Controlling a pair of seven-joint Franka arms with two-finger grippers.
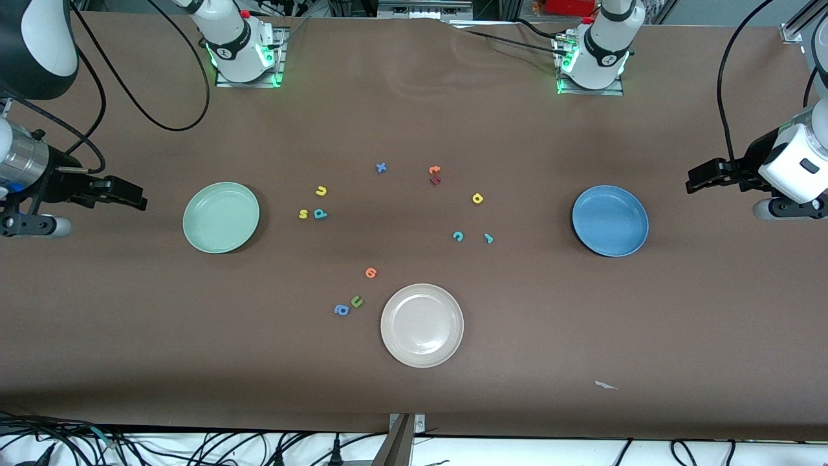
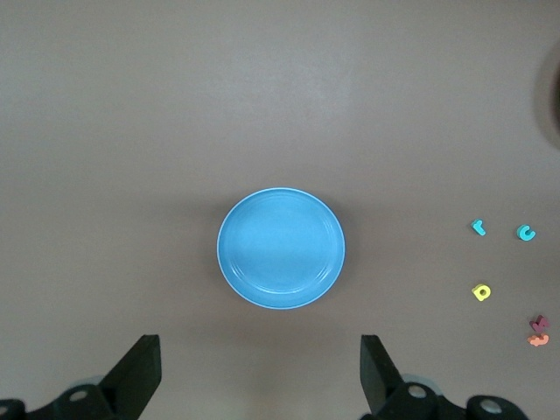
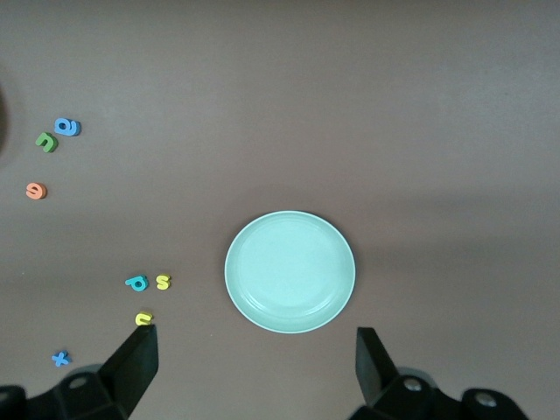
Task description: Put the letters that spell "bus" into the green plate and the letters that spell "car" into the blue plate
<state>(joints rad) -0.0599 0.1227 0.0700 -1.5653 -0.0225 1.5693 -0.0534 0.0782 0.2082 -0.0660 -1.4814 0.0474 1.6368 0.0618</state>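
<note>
Right gripper [image 1: 137,195]: spread wide, pinching nothing, touching nothing. Hovers over bare table at the nine o'clock edge of the front view, fingertips aimed toward three o'clock.

Green plate [image 1: 221,217]: lies just off those fingertips, at about three o'clock from them. Holds no letter yet.

Letters for "bus": grouped at three o'clock of the green plate, a short way off its rim.
- yellow s [image 1: 303,213] closest to the plate
- teal b [image 1: 320,213] just beside it
- yellow u [image 1: 321,190] at twelve o'clock of the b

Probably means a reach past the plate along the three o'clock line for the right arm, the nearer one. Too small and squat to show a useful long axis.

Spares, to be left alone: blue x [image 1: 381,167], orange letter [image 1: 434,170], green u [image 1: 356,301], blue a [image 1: 341,310], beige-white plate [image 1: 422,325].

Letters for "car": loose at nine o'clock of the blue plate [image 1: 610,220], well apart from it.
- teal c [image 1: 458,236]
- yellow a [image 1: 477,198]
- teal r [image 1: 489,238]

Blue plate bare as well.

Left gripper [image 1: 693,181]: spread wide, empty, over the table at two o'clock of the blue plate, pointing toward nine. Nearer arm for "car".
</note>
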